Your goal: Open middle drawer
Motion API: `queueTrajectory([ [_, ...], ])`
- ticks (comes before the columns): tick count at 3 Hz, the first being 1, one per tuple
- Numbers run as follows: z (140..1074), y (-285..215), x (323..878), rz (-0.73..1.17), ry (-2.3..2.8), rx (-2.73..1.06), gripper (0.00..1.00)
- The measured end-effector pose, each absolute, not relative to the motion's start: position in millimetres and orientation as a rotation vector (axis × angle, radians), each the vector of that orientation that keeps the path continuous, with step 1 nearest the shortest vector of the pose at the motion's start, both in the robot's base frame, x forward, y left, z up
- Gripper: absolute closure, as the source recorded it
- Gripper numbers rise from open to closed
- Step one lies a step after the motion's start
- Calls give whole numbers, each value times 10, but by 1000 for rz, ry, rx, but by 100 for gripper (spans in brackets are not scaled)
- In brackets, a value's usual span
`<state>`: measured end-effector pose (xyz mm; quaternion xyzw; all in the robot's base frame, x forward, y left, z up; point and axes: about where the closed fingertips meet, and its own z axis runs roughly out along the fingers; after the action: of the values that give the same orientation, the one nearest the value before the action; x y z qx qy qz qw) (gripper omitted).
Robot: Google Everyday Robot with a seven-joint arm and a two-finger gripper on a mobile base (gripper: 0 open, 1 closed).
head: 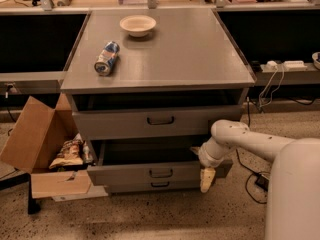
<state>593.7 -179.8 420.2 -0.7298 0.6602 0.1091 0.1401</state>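
The middle drawer (125, 174) is a grey front with a small dark loop handle (160, 173). It stands pulled out from the cabinet, with its dark inside showing above the front. My gripper (206, 179) hangs at the drawer's right front corner and points down toward the floor, to the right of the handle and not on it. The white arm (250, 141) reaches in from the right.
A taller drawer front (150, 121) sits above and a slim one (160, 185) below. A bowl (137, 24) and a lying can (106, 58) are on the cabinet top. An open cardboard box (35, 144) with a snack bag stands at the left. Cables lie on the floor at the right.
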Motion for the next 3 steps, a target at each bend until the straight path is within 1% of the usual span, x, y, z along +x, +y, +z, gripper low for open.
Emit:
queueTrajectory([
  [2, 3993, -1867, 5808, 245, 2006, -2233, 0],
  [3, 4120, -1817, 5660, 225, 2002, -2270, 17],
])
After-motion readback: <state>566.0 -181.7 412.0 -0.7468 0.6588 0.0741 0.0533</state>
